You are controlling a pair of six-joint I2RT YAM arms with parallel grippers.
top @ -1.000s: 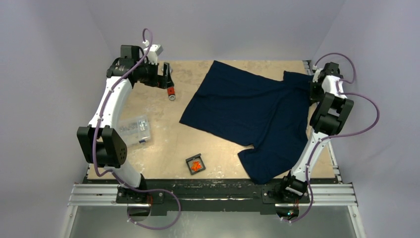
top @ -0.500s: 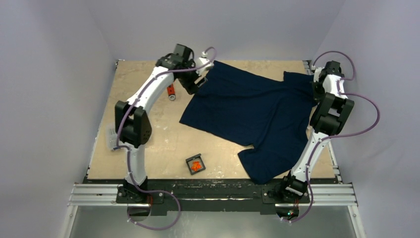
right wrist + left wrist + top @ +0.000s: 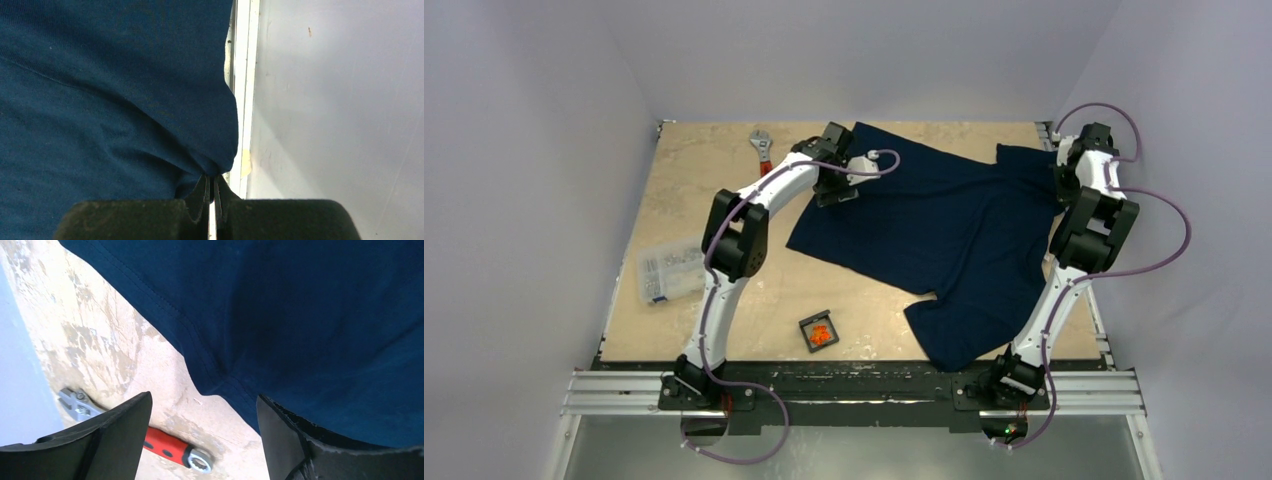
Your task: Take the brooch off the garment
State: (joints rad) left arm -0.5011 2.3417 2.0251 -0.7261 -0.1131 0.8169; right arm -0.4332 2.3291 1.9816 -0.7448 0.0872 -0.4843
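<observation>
Fingers [image 3: 112,437] of left gripper [image 3: 202,399] spread wide, nothing between them, hovering over left edge of navy T-shirt [image 3: 934,220]. Red-handled wrench [image 3: 167,449] on table [image 3: 694,200] nearby. Right gripper [image 3: 214,184] pinched tight on T-shirt edge at table's far right rim. T-shirt lies spread across right half. Brooch not made out on cloth.

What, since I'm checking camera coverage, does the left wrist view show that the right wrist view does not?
Only the left wrist view: the long wrench with an orange-red handle lying on the bare tan tabletop, framed by the open left gripper. Only the right wrist view: the white metal edge rail, the pale grey wall, and the right gripper shut on a fold of cloth. Both: the dark navy-blue soft cloth T-shirt.
</observation>
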